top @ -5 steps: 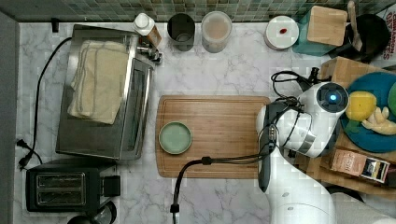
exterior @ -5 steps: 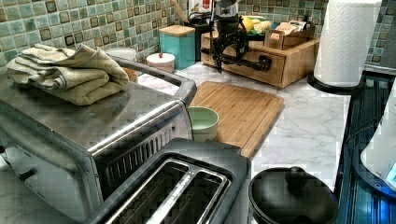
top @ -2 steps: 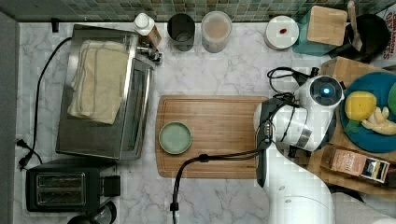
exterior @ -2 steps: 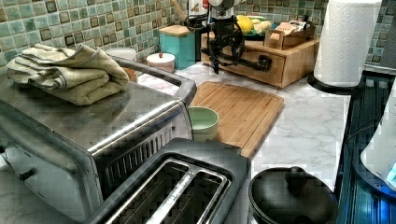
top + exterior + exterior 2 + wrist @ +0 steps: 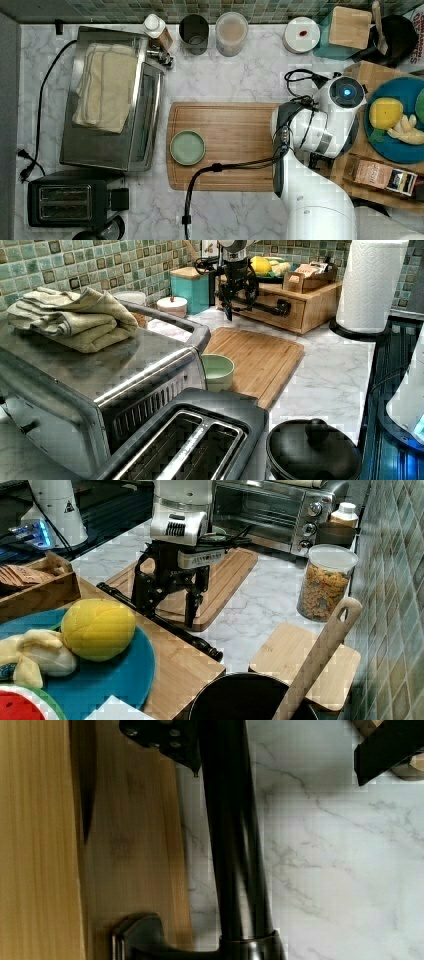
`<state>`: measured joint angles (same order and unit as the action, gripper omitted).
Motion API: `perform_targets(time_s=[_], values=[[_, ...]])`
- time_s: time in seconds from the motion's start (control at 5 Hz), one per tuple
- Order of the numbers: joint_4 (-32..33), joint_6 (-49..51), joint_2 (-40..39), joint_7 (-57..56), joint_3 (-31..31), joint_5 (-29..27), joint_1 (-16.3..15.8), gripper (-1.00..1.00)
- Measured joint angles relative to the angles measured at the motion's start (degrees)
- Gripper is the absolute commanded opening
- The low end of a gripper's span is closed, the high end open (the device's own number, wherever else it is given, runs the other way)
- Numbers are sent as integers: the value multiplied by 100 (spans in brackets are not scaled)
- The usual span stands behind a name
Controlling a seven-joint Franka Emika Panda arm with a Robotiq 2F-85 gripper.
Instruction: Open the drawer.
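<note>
White-veined marble worktop (image 5: 235,70) spreads under my one black two-fingered gripper (image 5: 167,612), whose fingers stand spread apart, straddling the single long black metal bar handle (image 5: 235,845) without clamping it. That handle fronts the one light bamboo-coloured wooden drawer (image 5: 272,300) of the box-like unit. Beside the drawer lies one flat brown wooden cutting board (image 5: 235,130) bearing one pale green bowl (image 5: 187,147).
</note>
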<state>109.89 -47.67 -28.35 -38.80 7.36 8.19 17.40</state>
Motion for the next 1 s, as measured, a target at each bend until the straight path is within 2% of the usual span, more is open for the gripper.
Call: perform_targets(time_s=[0.6,0.8,1.0], values=[[34,-140,0,680,97,-10,-164,100],[34,-78,3,831,-30,-8,-308,100],[34,81,46,831,-420,-8,-380,100]])
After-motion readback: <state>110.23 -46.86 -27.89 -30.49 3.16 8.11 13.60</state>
